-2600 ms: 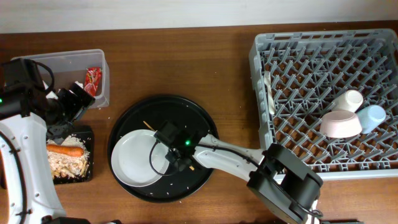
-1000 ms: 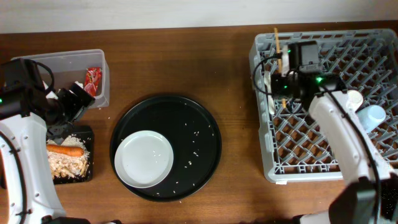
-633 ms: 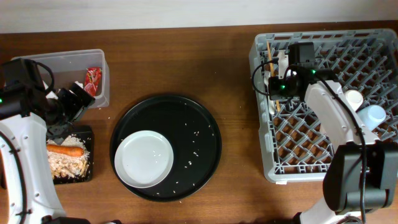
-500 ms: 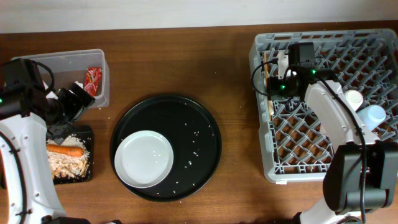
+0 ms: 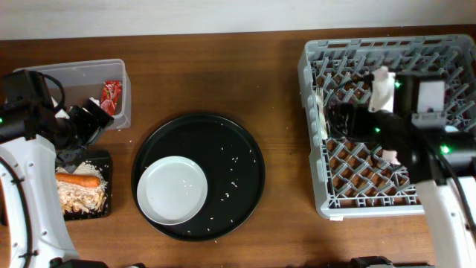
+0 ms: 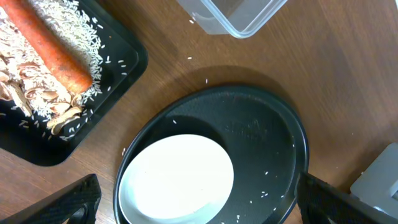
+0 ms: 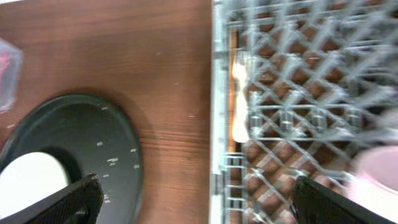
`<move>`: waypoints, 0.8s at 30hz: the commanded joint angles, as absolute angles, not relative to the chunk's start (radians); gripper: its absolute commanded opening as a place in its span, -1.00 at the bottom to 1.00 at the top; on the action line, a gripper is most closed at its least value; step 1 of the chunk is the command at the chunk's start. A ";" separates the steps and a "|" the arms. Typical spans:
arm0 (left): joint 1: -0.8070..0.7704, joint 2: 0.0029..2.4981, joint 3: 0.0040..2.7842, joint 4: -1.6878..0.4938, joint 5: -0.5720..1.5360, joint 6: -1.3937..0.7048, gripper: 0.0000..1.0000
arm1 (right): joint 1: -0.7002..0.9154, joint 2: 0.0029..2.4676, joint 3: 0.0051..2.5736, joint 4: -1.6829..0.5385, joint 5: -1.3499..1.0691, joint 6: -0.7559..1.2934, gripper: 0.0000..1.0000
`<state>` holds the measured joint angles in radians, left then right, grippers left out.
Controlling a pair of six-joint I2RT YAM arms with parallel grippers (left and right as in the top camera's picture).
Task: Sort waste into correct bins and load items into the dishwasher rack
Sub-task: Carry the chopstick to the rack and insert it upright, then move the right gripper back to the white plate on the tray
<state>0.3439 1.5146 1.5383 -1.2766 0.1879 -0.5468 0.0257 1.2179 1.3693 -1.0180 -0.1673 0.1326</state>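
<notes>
The grey dishwasher rack fills the right side, with a white fork lying along its left edge. My right gripper hovers over that edge, open and holding nothing. In the right wrist view the gripper spans the rack wall, with the fork just ahead and a pale bowl at the right. The white plate lies on the round black tray. My left gripper is open between the clear tub and the flat black tray. The left wrist view shows the left gripper above the plate.
A red wrapper lies in the clear tub. A carrot and rice-like crumbs fill the flat black tray. Loose crumbs dot the round tray. Bare wood shows between the round tray and the rack.
My right gripper has opened, letting go of a thin brown stick at the rack's left edge, and has drawn back to the right. The left arm has not moved.
</notes>
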 commanded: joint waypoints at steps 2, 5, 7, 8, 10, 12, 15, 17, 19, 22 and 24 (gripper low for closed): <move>0.350 1.511 1.539 -1.277 0.195 -0.545 0.98 | 0.013 1.220 1.380 -1.029 0.037 0.142 0.97; 0.350 1.510 1.539 -1.277 0.195 -0.545 0.98 | -0.128 1.235 1.380 -1.023 0.158 0.230 0.97; 0.350 1.511 1.539 -1.277 0.195 -0.545 0.98 | -0.250 1.236 1.380 -1.048 0.159 0.226 0.97; 0.350 1.511 1.539 -1.277 0.195 -0.545 0.99 | -0.287 1.237 1.380 -1.048 0.158 0.226 0.97; 0.350 1.510 1.539 -1.277 0.195 -0.545 0.98 | -0.342 1.238 1.380 -1.045 0.159 0.226 0.97; 0.350 1.511 1.539 -1.277 0.195 -0.545 0.98 | -0.357 1.238 1.380 -1.044 0.159 0.226 0.97; 0.350 1.511 1.539 -1.277 0.195 -0.545 0.98 | -0.355 1.238 1.380 -1.044 0.159 0.226 0.97; 0.350 1.511 1.539 -1.277 0.195 -0.545 0.98 | -0.355 1.238 1.380 -1.044 0.159 0.226 0.97; 0.350 1.511 1.539 -1.277 0.195 -0.545 0.98 | -0.355 1.238 1.380 -1.044 0.159 0.226 0.97; 0.350 1.511 1.539 -1.277 0.195 -0.545 0.98 | -0.355 1.238 1.380 -1.044 0.159 0.226 0.97; 0.350 1.511 1.539 -1.277 0.195 -0.545 0.98 | -0.355 1.238 1.380 -1.044 0.159 0.226 0.97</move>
